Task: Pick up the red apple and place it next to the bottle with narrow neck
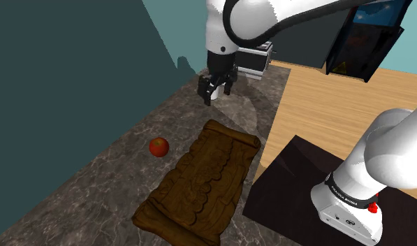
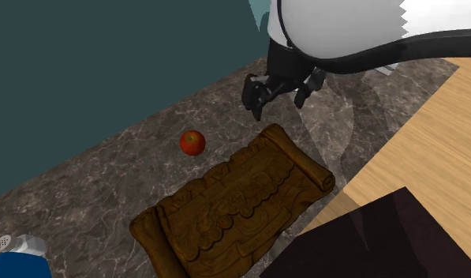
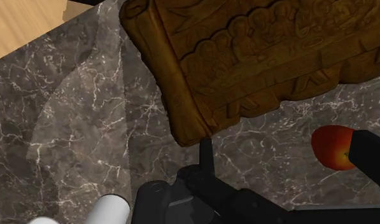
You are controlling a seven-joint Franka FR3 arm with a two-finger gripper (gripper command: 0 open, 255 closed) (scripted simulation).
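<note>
**Gripper open above the counter, apple down by the carved board**

So we found the gripper (image 1: 215,89) hanging up over the far end of the dark marble counter (image 1: 95,189). It was wide open and holding nothing.

The red apple (image 1: 158,147) sat on the counter on the shoulder view's left of the carved wooden board (image 1: 203,182). It was near the board, with a strip of bare stone between them, and well apart from the gripper.

From the wrist camera, one finger (image 3: 373,156) covered the edge of the apple. The other finger pointed at the end of the board.

In the second exterior view's lower left corner we spotted a blue thing with a white cap (image 2: 16,257). We couldn't tell what it was.
</note>
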